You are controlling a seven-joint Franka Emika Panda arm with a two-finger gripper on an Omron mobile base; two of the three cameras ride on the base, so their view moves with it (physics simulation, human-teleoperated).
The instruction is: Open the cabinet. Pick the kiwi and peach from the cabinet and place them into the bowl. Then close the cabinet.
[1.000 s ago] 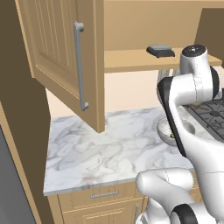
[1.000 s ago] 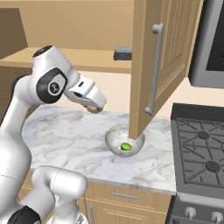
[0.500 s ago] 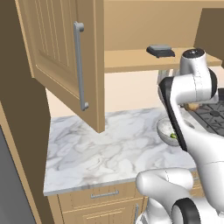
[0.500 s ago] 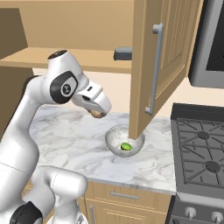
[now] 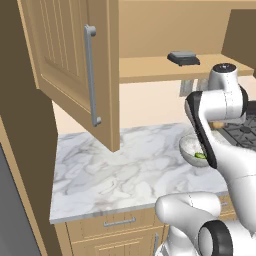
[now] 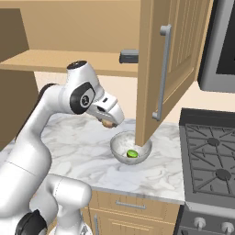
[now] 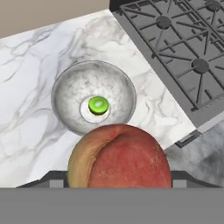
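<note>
Above the counter [image 5: 125, 170] my hand [image 6: 109, 122] grips the peach [image 7: 120, 156], fingers spread wide around it. It hangs short of the bowl [image 7: 65, 94], not yet over it. Kiwi [image 7: 98, 104] lies at the bowl's centre. Bowl sits near the stove [image 7: 183, 52]. Both cabinet [image 5: 70, 65] doors stand open.

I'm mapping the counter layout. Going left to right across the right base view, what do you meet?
Arm → end effector with peach → bowl holding kiwi → open cabinet door → stove.
</note>
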